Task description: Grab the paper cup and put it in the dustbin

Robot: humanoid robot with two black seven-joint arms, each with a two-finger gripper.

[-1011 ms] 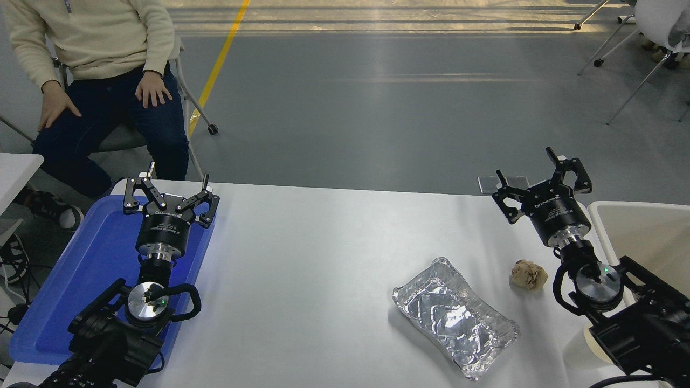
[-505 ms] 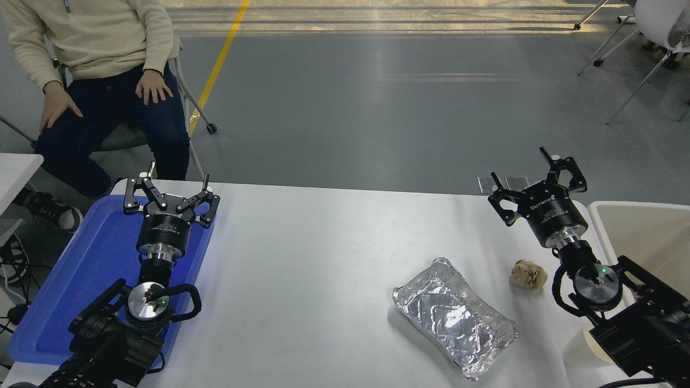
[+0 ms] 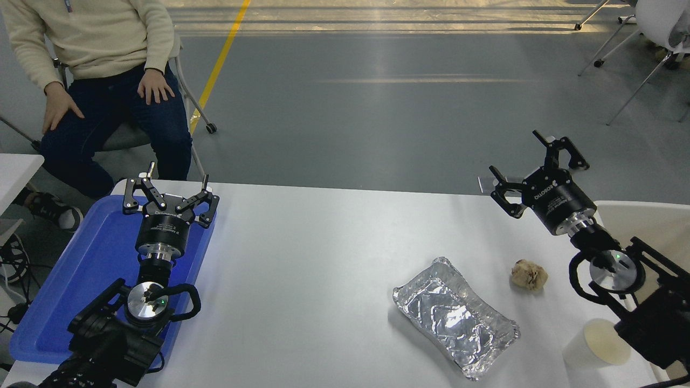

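Since the earlier frame the right tool (image 3: 539, 167) has been raised and swung toward the right edge of the surface (image 3: 323, 258), and the right arm has been drawn back, so that the paper cup (image 3: 597, 345), formerly half hidden under the arm, is now seen whole. The right tool is held with its fingers spread wide and nothing between them, above the far right corner of the surface. The paper cup stands upright near the front right corner, its cream inside showing; it lies well apart from the right tool, nearer the camera and just beside the black arm. The dustbin (image 3: 604, 207) is seen at the right edge, partly covered by the right arm.

One paper cup, one dustbin, one crumpled paper ball (image 3: 529, 274), one foil tray (image 3: 455, 315) and one blue tray (image 3: 70, 291) are counted. The paper ball lies between the right tool and the cup, near the right edge. The foil tray lies empty to the left of the cup, near the front edge.

The left tool (image 3: 171, 188) is parked over the blue tray at the left edge, its fingers spread and empty. A person (image 3: 102, 70) is seated on a chair beyond the far left corner, hands resting on the thighs.
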